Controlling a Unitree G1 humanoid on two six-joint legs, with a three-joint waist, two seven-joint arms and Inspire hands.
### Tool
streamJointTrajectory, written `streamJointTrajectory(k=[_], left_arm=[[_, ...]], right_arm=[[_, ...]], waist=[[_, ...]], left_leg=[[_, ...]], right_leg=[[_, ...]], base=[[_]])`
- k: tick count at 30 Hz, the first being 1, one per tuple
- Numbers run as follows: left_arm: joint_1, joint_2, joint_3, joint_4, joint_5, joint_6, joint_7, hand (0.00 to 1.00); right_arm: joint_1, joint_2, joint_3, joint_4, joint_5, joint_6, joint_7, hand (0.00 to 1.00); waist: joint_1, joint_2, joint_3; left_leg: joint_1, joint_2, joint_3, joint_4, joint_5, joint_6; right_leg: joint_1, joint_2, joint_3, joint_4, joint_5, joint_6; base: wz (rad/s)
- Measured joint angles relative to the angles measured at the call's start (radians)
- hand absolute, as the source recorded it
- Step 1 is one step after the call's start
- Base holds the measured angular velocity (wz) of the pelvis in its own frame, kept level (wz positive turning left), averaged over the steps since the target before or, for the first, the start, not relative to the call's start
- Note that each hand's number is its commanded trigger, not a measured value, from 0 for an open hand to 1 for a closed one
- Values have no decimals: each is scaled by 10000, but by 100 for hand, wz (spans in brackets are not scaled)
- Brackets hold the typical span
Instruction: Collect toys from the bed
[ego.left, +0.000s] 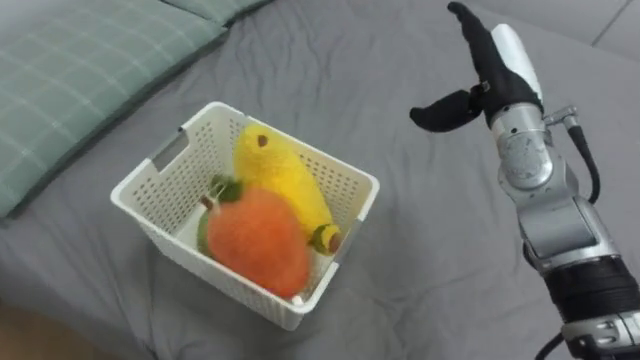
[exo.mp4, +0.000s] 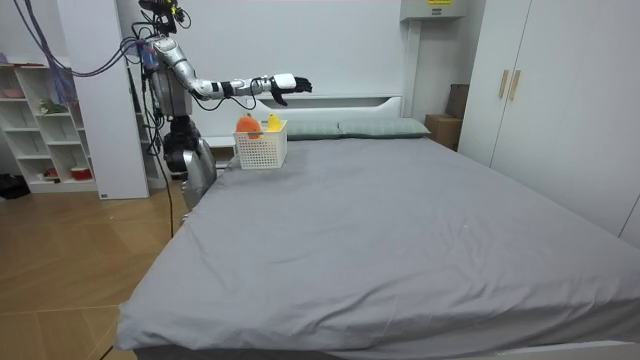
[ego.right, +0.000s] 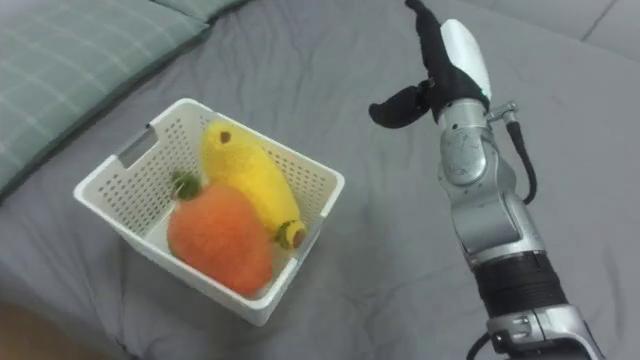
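A white slotted basket (ego.left: 150, 215) (ego.right: 110, 205) stands on the grey bed. Inside it lie a yellow plush banana (ego.left: 285, 180) (ego.right: 250, 175) and an orange plush fruit (ego.left: 260, 240) (ego.right: 220, 240) with a green stalk. My right hand (ego.left: 480, 75) (ego.right: 440, 65) is stretched out over the sheet to the right of the basket, above it and apart from it. Its fingers are straight, the thumb spread, and it holds nothing. The room view has the basket (exo.mp4: 260, 148) at the bed's head corner with my right hand (exo.mp4: 285, 85) held out above and past it.
A green checked pillow (ego.left: 70, 80) lies at the basket's left. The grey sheet (ego.left: 400, 290) spreads wide to the right. In the room view a white shelf unit (exo.mp4: 40, 130) stands behind me, wardrobes (exo.mp4: 550, 90) at the room view's right.
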Motion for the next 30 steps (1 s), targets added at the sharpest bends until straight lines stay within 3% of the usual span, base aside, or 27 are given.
streamJointTrajectory(k=[6,8,15,18,20,26,30], left_arm=[[-26,-69,-48,37,-3,-17,0,0],[60,-76,-71,36,-4,-17,1,0],[309,-30,17,243,-94,23,-7,0],[404,-28,370,249,-10,35,-162,0],[522,23,407,407,-25,34,-133,0],[938,199,415,556,-127,42,241,0],[1086,219,421,587,-345,47,446,0]], right_arm=[[50,-71,-662,-405,-29,-61,-7,0],[231,-261,-768,-407,-32,-60,-3,0],[891,-273,-1653,-502,15,20,105,0],[1450,-273,-2258,-824,32,13,112,0],[1746,-288,-2739,-771,586,17,71,0],[2709,-297,-3172,-727,1977,5,27,0],[3759,-289,-3334,-392,2148,6,-179,0]], waist=[[-605,65,3],[-853,136,-29],[-1354,219,-86],[-1428,206,-105],[-1661,202,-103],[-2220,142,-87],[-2349,129,-78]], left_leg=[[262,137,553,-7,-185,-7],[319,170,710,-8,-240,-4],[565,315,1238,-198,-292,-51],[594,387,1448,-269,-304,-79],[735,422,1561,-269,-320,-106],[876,631,1989,-261,-421,-238],[882,729,2274,-262,-436,-299]], right_leg=[[33,122,512,3,7,-8],[23,158,689,3,10,-11],[-58,297,1232,0,42,-62],[-153,401,1442,-3,90,-112],[-28,445,1593,-22,97,-118],[-112,648,1934,-7,187,-255],[-178,709,2182,21,246,-337]], base=[[-29],[-22],[-24],[-20],[-11],[-23],[-24]])
